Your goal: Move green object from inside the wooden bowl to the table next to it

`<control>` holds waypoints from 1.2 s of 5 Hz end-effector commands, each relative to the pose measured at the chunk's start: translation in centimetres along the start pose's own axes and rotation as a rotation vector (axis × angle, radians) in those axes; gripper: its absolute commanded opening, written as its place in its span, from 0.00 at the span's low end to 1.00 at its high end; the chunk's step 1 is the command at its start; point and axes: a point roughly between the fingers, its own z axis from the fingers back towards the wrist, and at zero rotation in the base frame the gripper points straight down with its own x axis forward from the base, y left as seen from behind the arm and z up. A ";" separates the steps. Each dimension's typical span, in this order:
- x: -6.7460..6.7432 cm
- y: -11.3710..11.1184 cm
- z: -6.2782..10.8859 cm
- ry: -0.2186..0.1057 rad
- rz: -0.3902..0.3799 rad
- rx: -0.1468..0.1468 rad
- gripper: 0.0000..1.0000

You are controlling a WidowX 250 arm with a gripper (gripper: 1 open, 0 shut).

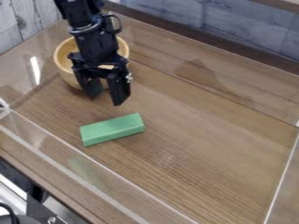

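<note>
flat green object (114, 129) lying on brown table (211, 114), near round wooden bowl (65, 54)

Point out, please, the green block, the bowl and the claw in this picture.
green block (114, 129): camera view, middle of its top face.
bowl (65, 54): camera view, left part of its rim.
claw (104, 88): camera view, midway between its open fingertips.

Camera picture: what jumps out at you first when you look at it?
The bright green object lies flat on the brown table, near the middle front. Behind it to the left, the black gripper hangs with open fingers, empty, in front of the wooden bowl.
</note>
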 end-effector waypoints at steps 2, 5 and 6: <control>0.3 1.0 2.0 -0.027 -0.154 0.048 1.00; -2.1 1.9 -0.8 -0.015 -0.315 0.092 1.00; -1.6 1.7 -1.7 -0.015 -0.361 0.111 1.00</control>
